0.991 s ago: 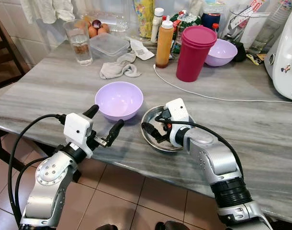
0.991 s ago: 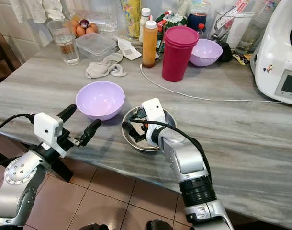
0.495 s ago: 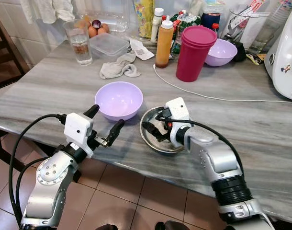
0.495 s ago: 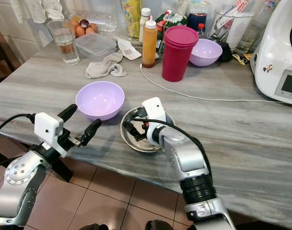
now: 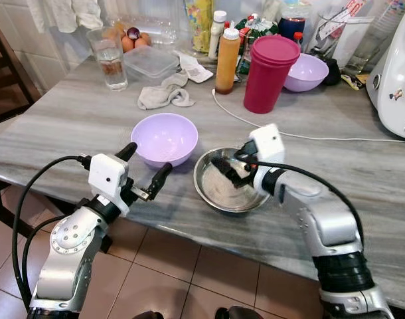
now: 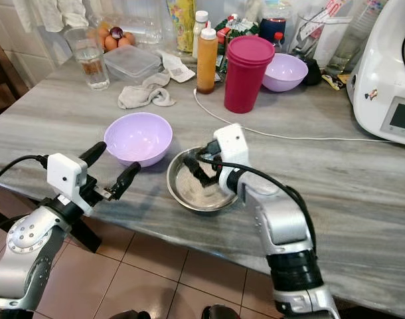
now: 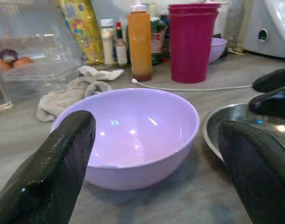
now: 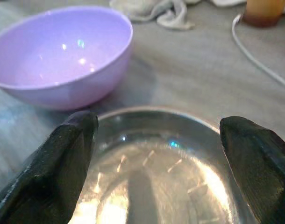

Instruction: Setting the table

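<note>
Grippers at two bowls on grey marble tabletop (image 5: 70, 126), both spread open, nothing held.
Right gripper (image 5: 230, 170) hangs over the far-right rim of the steel bowl (image 5: 219, 193), fingers apart and pointing mostly level, leftward across it, not clamped on the rim as far as I can see. Steel bowl sits near the tabletop's front edge, just beside the lilac bowl (image 5: 165, 138), which is to its left and a bit further back; can't tell if they touch. Left gripper (image 5: 143, 168) hovers at the front edge, wide open, aimed at the lilac bowl, apart from it. Behind: white cable (image 5: 302, 137), magenta tumbler (image 5: 271, 72), orange bottle (image 5: 227, 61), second lilac bowl (image 5: 308, 72), crumpled cloth (image 5: 164, 94), water glass (image 5: 110, 57), clear lidded box (image 5: 150, 64), white appliance (image 5: 396, 73) at far right.
</note>
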{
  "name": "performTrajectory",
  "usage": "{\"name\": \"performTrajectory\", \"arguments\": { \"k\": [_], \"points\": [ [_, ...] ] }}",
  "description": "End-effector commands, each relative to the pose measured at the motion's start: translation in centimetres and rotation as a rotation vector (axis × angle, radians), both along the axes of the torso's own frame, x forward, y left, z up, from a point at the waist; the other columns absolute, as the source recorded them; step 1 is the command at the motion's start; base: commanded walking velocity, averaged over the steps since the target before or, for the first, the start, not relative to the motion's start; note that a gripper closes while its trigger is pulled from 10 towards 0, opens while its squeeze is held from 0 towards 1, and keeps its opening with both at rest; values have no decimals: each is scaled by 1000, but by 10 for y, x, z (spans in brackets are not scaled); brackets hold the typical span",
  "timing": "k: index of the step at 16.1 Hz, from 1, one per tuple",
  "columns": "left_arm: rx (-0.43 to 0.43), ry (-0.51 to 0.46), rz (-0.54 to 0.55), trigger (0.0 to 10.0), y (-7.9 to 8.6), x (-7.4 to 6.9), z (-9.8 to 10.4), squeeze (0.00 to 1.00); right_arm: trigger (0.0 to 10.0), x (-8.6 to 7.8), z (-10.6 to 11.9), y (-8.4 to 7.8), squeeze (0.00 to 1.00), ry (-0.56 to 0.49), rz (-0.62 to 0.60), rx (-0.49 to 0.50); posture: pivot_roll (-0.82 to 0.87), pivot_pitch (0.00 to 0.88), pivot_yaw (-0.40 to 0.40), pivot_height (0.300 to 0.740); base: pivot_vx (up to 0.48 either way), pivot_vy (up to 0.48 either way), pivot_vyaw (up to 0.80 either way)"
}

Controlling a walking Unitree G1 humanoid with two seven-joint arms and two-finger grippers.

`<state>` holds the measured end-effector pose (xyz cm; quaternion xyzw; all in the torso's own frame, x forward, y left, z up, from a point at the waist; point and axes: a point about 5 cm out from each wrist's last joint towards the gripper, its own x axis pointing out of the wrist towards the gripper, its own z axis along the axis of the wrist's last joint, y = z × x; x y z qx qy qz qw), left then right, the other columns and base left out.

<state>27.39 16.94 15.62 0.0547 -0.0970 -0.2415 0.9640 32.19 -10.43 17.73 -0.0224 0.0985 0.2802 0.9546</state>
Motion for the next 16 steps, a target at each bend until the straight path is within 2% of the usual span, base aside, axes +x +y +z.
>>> {"name": "performTrajectory", "arguments": {
  "k": [1,3,5,6,7,8,9,11,13,16],
  "points": [
    [1,-26,31,10000,5,1,5,0,10000,-3,9,-2,1000,-57,-4,27,-145,110,-9,740,0,0,0],
    [-6,-45,69,10000,8,2,8,0,10000,-5,18,-1,1000,-129,-17,48,-145,110,-9,740,0,0,0],
    [-46,-55,175,10000,11,5,10,0,10000,-9,28,0,1000,-258,-90,62,-137,108,-7,740,0,0,0],
    [-62,-48,215,10000,11,6,9,0,10000,-11,33,-1,800,-300,-132,83,-134,107,-7,740,0,0,0],
    [-64,-48,250,10000,11,6,8,0,10000,-12,35,-3,486,-334,-168,86,-133,107,-7,740,0,0,0],
    [-77,-37,288,10000,9,6,5,0,10000,-13,38,-5,0,-381,-204,60,-132,108,-7,740,0,0,0],
    [-74,-35,334,10000,8,7,3,0,10000,-15,40,-9,0,-415,-249,57,-133,106,-7,740,0,0,0],
    [-87,-15,339,10000,1,6,-2,0,10000,-16,38,-20,0,-448,-342,13,-133,103,-9,740,0,0,0],
    [-77,-9,347,10000,-1,5,-5,0,10000,-16,34,-26,0,-450,-374,32,-112,87,-5,740,0,0,0],
    [-55,-5,398,10000,7,6,-9,0,10000,-12,22,-34,0,-439,-424,37,-114,83,-2,740,0,0,0]
  ]
}}
